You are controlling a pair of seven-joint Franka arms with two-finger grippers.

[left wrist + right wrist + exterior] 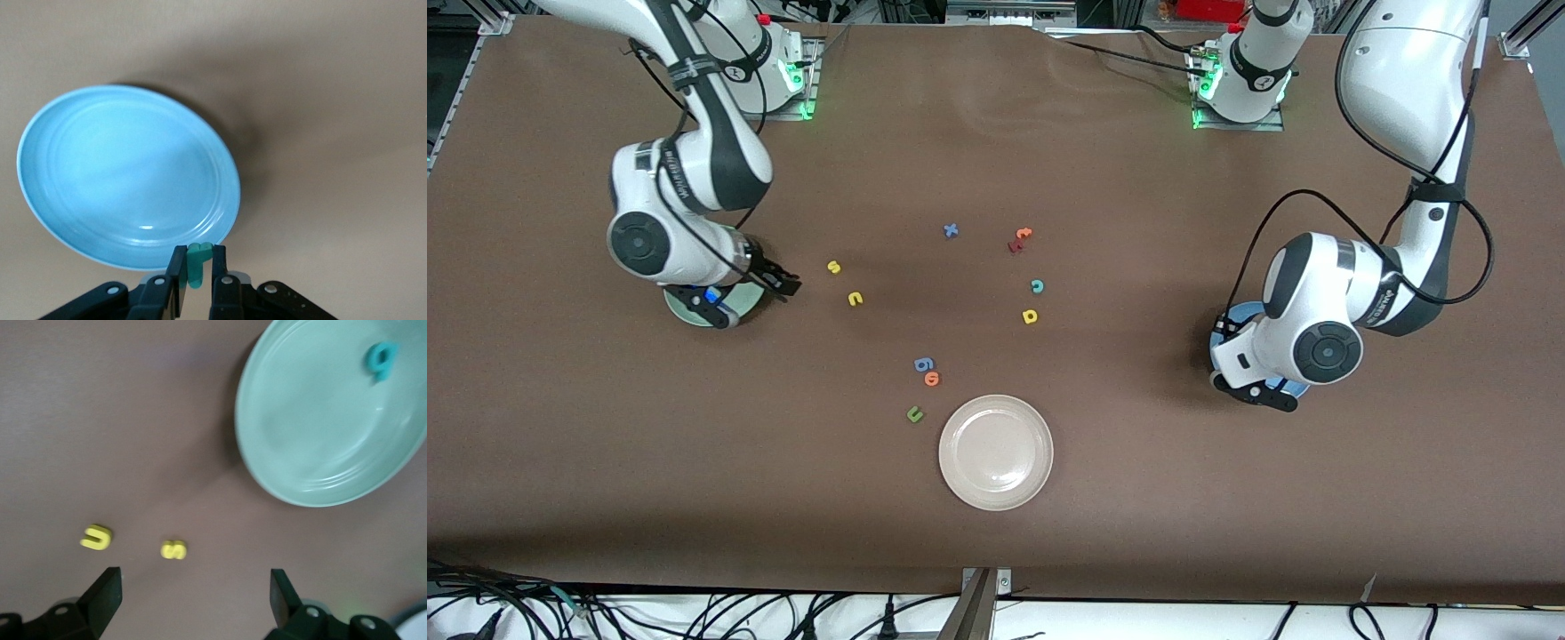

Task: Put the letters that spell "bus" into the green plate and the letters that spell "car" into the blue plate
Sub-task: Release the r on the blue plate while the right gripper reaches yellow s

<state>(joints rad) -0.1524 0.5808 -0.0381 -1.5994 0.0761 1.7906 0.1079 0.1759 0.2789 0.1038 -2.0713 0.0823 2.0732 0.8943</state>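
Three plates and a scatter of small foam letters on a brown worktop [996, 533].

Green plate [313, 447]: left of the front frame, mostly hidden under the right arm's wrist; a teal "b" [381, 358] lies inside it near the rim.

Blue plate [127, 177]: right of the front frame under the left arm; no letter shows inside it.

White plate [996, 452]: lower centre, not part of the task.

Yellow "s" [834, 266] and yellow "u" [855, 299]: left of centre, near each other, beside the green plate.

Teal "c" [1037, 285] and yellow "a" [1031, 316]: right of centre, close together.

Teal "r" [195, 265]: pinched upright between the fingers of the left gripper [195, 277], at the blue plate's rim.

Right gripper [193, 590]: fingers spread wide and empty, over the worktop between the green plate and the "s" and "u".

Other letters: blue "x" [951, 230], orange and red pair [1019, 239], blue "g" [923, 364], orange "o" [932, 379], olive "u" [914, 413].

Handling, as judged: the letters look very light, soft and flat, liable to shift or cling to a finger. Best pinched across a straight stroke from above and released low over the plate.
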